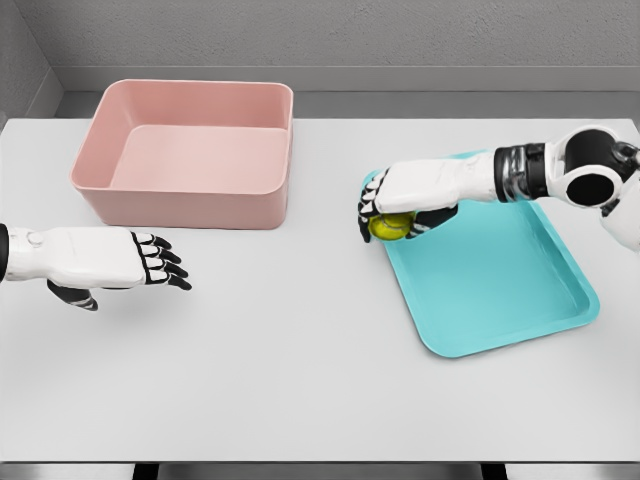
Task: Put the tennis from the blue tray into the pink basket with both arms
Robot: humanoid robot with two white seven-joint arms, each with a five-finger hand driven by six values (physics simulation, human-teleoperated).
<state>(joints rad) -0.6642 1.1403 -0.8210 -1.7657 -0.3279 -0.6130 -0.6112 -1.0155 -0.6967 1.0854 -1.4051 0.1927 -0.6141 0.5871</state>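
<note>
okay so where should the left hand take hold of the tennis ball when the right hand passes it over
Take the tennis ball by its exposed lower left side, coming from the left. The right hand covers its top and right, and the open left hand already faces that way.

A yellow-green tennis ball point(390, 227) is held in the right hand at the left edge of the blue tray point(500, 290), a shallow rimmed rectangle lying skewed on the right. The pink basket point(190, 200), deep and open-topped, stands well apart at the far left.

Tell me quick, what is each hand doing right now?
Left hand: open, fingers extended, holding nothing.
Right hand: closed around the tennis ball.
</note>
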